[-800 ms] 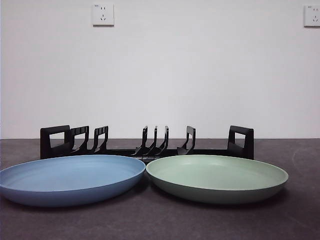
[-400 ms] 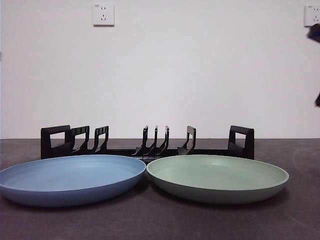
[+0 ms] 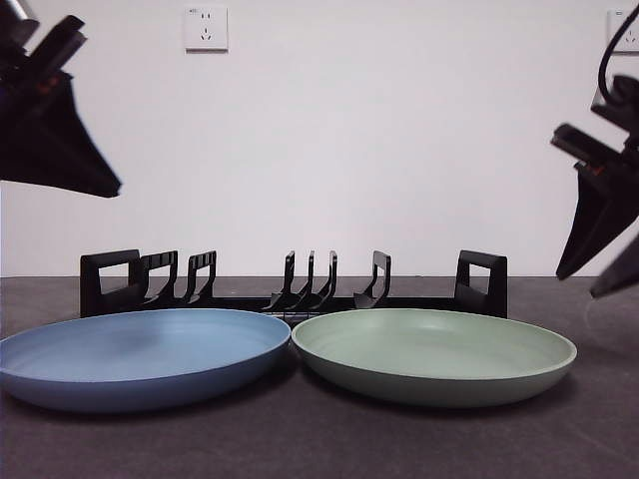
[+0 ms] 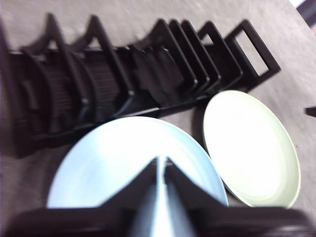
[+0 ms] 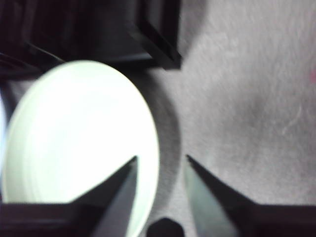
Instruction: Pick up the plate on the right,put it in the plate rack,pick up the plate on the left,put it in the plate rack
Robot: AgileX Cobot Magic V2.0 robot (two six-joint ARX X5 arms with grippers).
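Note:
A green plate (image 3: pixel 434 349) lies on the right and a blue plate (image 3: pixel 140 354) on the left, their rims almost touching. Behind them stands the plate rack (image 3: pixel 300 294), black and holding nothing. My right gripper (image 3: pixel 581 284) hangs open at the right edge, above and to the right of the green plate. In the right wrist view the right gripper (image 5: pixel 161 158) stands over the green plate's (image 5: pixel 79 133) outer rim. My left gripper (image 3: pixel 112 187) is high at the left, shut. In the left wrist view the left gripper (image 4: pixel 160 160) hovers above the blue plate (image 4: pixel 123 148).
The dark grey table (image 3: pixel 319 444) runs in front of the plates. On the white wall are two sockets (image 3: pixel 206 28), the second one (image 3: pixel 621 30) at the right. The left wrist view also shows the rack (image 4: pixel 98 84) and the green plate (image 4: pixel 252 143).
Both arms have come down into the front view, the left from the upper left and the right from the right edge. Plates and rack have not moved.

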